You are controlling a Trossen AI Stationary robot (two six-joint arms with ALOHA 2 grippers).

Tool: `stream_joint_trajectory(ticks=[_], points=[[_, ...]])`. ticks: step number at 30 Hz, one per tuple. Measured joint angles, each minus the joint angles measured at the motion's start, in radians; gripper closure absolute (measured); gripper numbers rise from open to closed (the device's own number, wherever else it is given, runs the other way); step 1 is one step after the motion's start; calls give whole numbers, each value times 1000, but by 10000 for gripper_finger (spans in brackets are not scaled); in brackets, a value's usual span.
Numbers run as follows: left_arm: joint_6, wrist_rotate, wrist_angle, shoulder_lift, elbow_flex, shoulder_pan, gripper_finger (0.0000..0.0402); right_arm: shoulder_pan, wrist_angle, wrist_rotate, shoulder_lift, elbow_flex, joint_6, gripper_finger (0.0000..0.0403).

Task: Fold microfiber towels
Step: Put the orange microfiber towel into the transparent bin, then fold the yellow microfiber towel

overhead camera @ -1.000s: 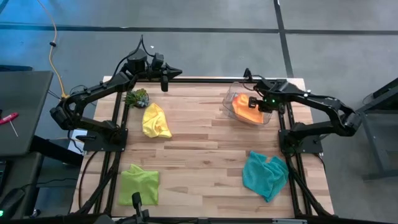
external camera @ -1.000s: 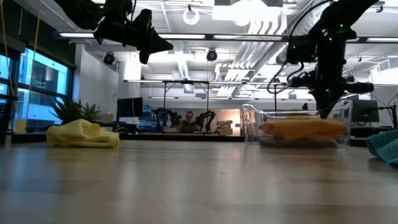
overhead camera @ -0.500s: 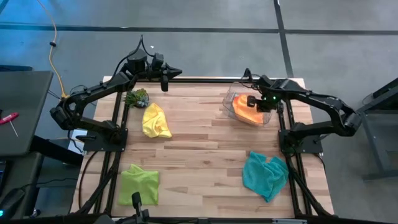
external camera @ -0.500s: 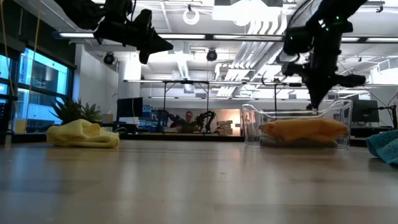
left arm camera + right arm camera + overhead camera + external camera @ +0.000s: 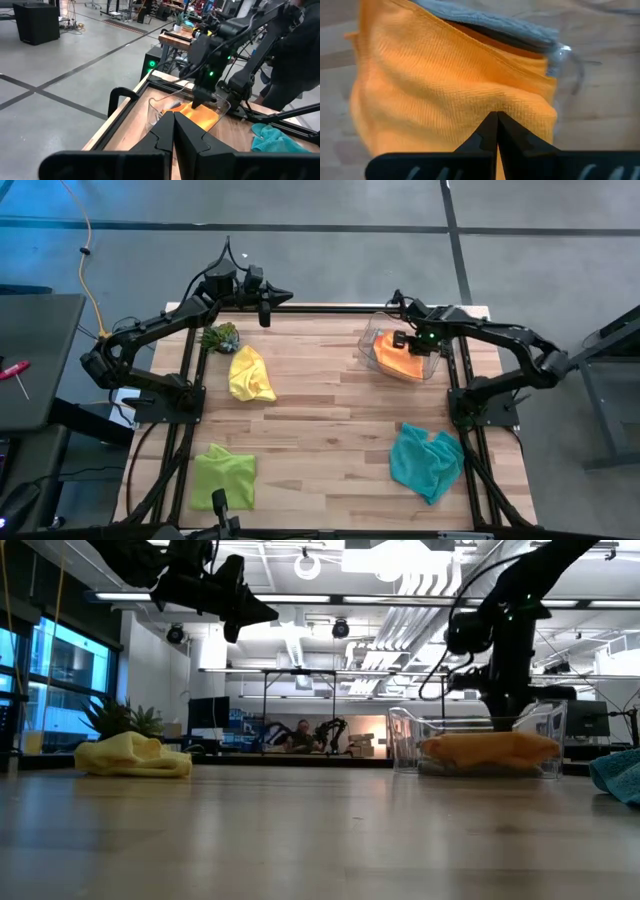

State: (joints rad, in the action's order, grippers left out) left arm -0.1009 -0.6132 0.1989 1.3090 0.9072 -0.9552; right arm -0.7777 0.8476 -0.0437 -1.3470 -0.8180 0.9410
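Observation:
An orange towel (image 5: 435, 85) lies in the clear bin (image 5: 371, 340) at the far right, on top of a grey towel (image 5: 495, 22). My right gripper (image 5: 496, 116) points down into the bin, shut, its tips at the orange cloth. A yellow towel (image 5: 250, 375) lies crumpled at the far left. The lime green towel (image 5: 225, 473) rests near left, and the teal towel (image 5: 425, 460) near right. My left gripper (image 5: 266, 318) is shut and hangs high over the table's far left edge, holding nothing. My right gripper presses its shut fingertips on the orange towel's upper face (image 5: 492, 102), near the middle of the cloth. It comes from above, pointing almost straight down. Creases in the cloth run out from the tips. The towel lies in the bin on the grey one.
A small green spiky plant (image 5: 220, 337) stands at the far left by the yellow towel. The bin's clear walls (image 5: 405, 740) rise around my right gripper. Bare wood spans the table's middle (image 5: 330, 420). A person (image 5: 304, 733) sits far behind the table.
My right gripper has risen a little inside the bin, shifted slightly toward the table's left, and come down again onto the orange towel. It has stayed shut throughout. The towels have kept their places.

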Motion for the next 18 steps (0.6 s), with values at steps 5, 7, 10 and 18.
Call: stream_joint_trajectory(ticks=[5, 7, 10, 18], points=[[0, 0, 0, 0, 0, 0, 401, 0, -4, 7, -94, 3, -20, 403], [0, 0, 0, 0, 0, 0, 401, -1, -10, 14, -116, 2, -32, 403], [0, 0, 0, 0, 0, 0, 401, -1, -27, 20, -113, -8, -48, 403], [0, 0, 0, 0, 0, 0, 402, -1, -28, 37, 62, -92, -111, 403]])
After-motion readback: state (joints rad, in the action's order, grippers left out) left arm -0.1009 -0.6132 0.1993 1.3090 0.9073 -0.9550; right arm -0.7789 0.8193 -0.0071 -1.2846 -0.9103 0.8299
